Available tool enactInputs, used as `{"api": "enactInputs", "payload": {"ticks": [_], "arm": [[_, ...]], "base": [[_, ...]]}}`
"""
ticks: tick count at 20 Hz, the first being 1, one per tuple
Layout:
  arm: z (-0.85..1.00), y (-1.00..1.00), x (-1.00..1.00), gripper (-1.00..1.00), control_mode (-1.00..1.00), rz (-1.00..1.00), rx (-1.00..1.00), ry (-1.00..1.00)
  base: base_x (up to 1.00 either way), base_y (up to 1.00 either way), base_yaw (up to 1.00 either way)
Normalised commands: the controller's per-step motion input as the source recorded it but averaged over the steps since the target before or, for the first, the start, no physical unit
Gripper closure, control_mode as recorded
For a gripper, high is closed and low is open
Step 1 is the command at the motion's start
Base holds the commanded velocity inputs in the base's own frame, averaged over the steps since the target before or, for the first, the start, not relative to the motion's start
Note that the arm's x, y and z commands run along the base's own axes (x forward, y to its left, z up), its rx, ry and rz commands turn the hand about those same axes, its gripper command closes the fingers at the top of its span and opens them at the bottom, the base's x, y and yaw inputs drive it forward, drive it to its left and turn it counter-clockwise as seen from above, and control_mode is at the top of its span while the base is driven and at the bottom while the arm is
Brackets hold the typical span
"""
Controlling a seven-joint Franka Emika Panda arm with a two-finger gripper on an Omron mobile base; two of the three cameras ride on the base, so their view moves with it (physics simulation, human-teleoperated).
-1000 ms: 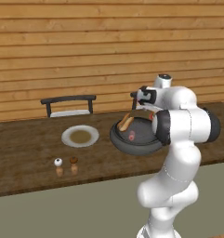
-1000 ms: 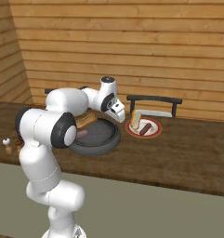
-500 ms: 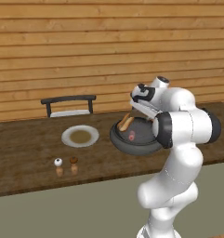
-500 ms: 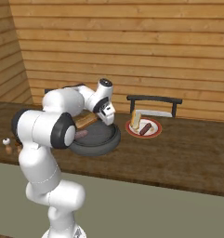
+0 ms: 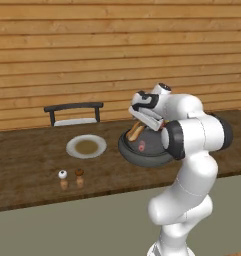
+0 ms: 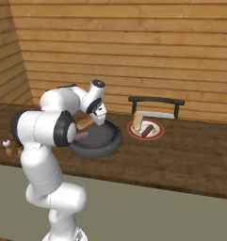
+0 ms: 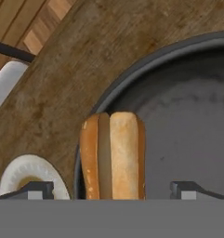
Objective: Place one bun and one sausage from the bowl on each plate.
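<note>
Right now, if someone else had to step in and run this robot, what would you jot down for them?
Gripper: open, holding nothing, poised over the bun at the bowl's rim.
Bowl: still holds that bun and one sausage.
Done: the plate on the robot's right already has a bun and a sausage.
Left: the plate on its left is bare; it needs the bun, then the sausage.
Two small shakers stand in front of the bare plate; steer clear.

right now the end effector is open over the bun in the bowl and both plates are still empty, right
Not quite: only one plate is empty. The right base view shows the plate beside the bowl already holding a bun and a sausage; the other plate is empty. The end effector is open over the bun in the bowl.
</note>
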Motion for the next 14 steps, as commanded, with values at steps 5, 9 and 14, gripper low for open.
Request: {"api": "enactInputs", "payload": {"ticks": [5,9,14], "arm": [[-0.16,0.14,0.0,-1.0,-1.0,0.0,0.0,0.0],[-0.31,0.0,0.0,-1.0,-1.0,0.0,0.02,-0.07],[-0.31,0.0,0.0,-1.0,-1.0,0.0,0.03,-0.08]], "base": [[0.0,0.0,0.0],[0.0,0.0,0.0],[0.0,0.0,0.0]]}}
